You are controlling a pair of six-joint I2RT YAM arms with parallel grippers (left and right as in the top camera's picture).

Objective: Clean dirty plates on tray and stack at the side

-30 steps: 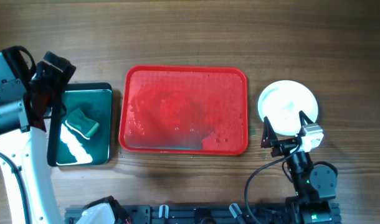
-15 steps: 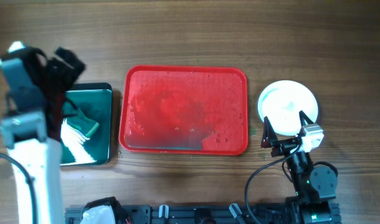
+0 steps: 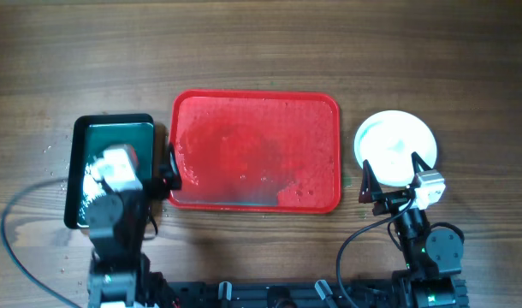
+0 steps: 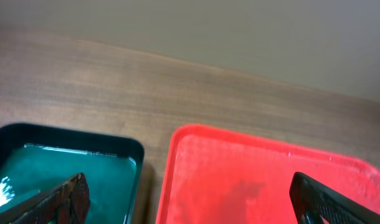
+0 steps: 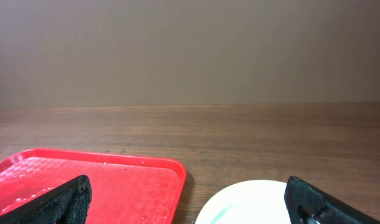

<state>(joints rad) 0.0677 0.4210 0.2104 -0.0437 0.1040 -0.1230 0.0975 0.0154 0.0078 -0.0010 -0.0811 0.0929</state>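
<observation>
Plates point(image 3: 396, 137) lie on the bare bench point(image 3: 244, 43) just right of the red tray point(image 3: 252, 120), off it and not touching it. From overhead only a single white round top face shows, so it cannot be told how many lie under it. In the right wrist view the same white rim point(image 5: 255, 199) sits low at the near edge, with the tray's corner point(image 5: 128, 177) just to its left. The tray holds no plate; its floor is wet, with droplets and a paler film of water along the near side.

The right gripper point(image 3: 392, 175) is at the near edge of the white disc, its fingers point(image 5: 59, 202) spread wide with nothing between them.

Left of the red tray, close beside it, is a black tray point(image 3: 75, 145) with a green floor inside. The left gripper point(image 4: 193, 205) is above the gap between the two trays, fingers point(image 4: 68, 196) wide apart and empty, one tip over the green floor and the other over the red floor. The left arm hides much of the black tray from overhead.
</observation>
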